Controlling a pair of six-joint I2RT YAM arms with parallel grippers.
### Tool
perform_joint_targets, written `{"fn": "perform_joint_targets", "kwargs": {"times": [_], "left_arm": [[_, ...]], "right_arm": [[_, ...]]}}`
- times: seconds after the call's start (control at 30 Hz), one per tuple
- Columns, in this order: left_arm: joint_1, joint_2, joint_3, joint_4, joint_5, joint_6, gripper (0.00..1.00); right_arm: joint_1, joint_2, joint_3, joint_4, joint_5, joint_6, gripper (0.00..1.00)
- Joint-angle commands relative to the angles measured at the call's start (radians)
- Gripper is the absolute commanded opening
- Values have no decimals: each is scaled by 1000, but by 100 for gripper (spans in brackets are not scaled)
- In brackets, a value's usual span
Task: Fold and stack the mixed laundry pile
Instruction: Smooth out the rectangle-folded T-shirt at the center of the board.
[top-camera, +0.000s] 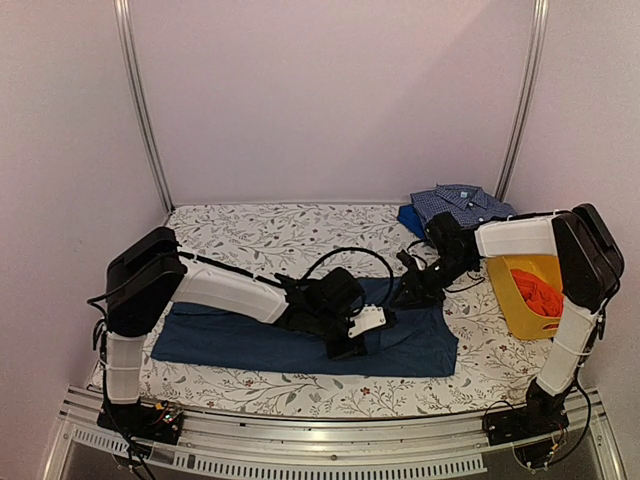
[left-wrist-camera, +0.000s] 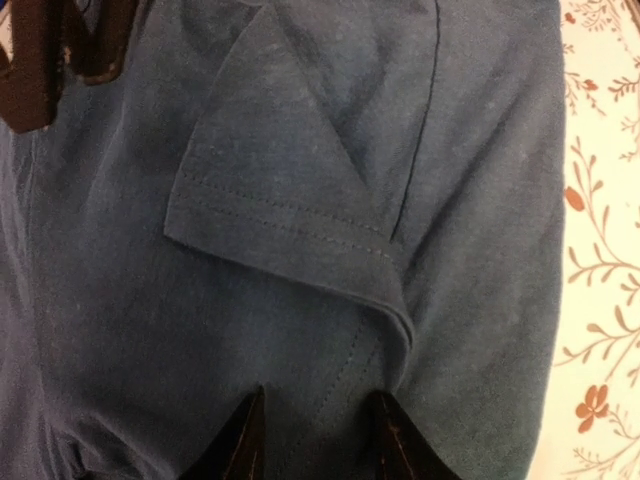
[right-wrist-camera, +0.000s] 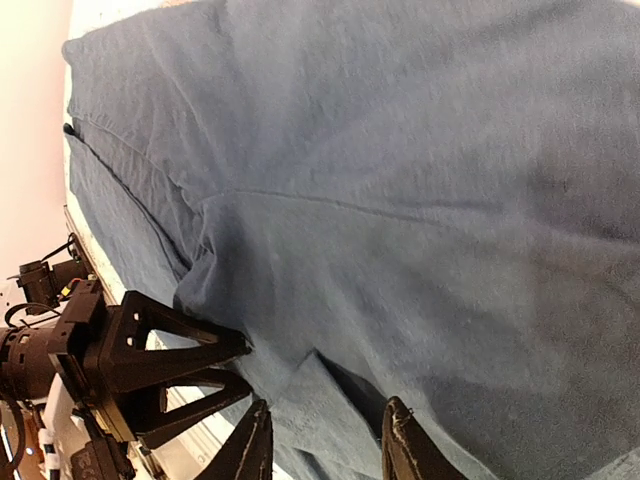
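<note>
A dark navy garment (top-camera: 230, 345) lies spread flat across the near half of the floral table. My left gripper (top-camera: 362, 335) is low over its right part. In the left wrist view it (left-wrist-camera: 318, 425) is open, fingertips resting on the navy cloth (left-wrist-camera: 300, 130) just below a hemmed flap folded over. My right gripper (top-camera: 408, 292) is open at the garment's far right edge. In the right wrist view it (right-wrist-camera: 328, 435) straddles a folded corner of the cloth (right-wrist-camera: 400, 200). A folded blue check shirt (top-camera: 462, 204) lies at the back right. Red-orange cloth (top-camera: 540, 287) sits in the basket.
A yellow plastic basket (top-camera: 515, 310) stands at the right edge beside the right arm. The floral table cover (top-camera: 260, 235) shows behind the garment and at its right (left-wrist-camera: 600, 300). The left gripper's dark fingers (right-wrist-camera: 170, 365) show in the right wrist view. Metal rails run along the near edge.
</note>
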Motion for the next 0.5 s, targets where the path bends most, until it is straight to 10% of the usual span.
{"fn": "perform_joint_targets", "kwargs": {"times": [0.0,0.47], "left_arm": [[-4,13,24,-20,-49,22,37],[-4,8,-7,-12,-75,8,36]], "right_arm": [[-2,77,54,-11,-6,-23,35],[40,87,-1,-80,-57,-68,38]]}}
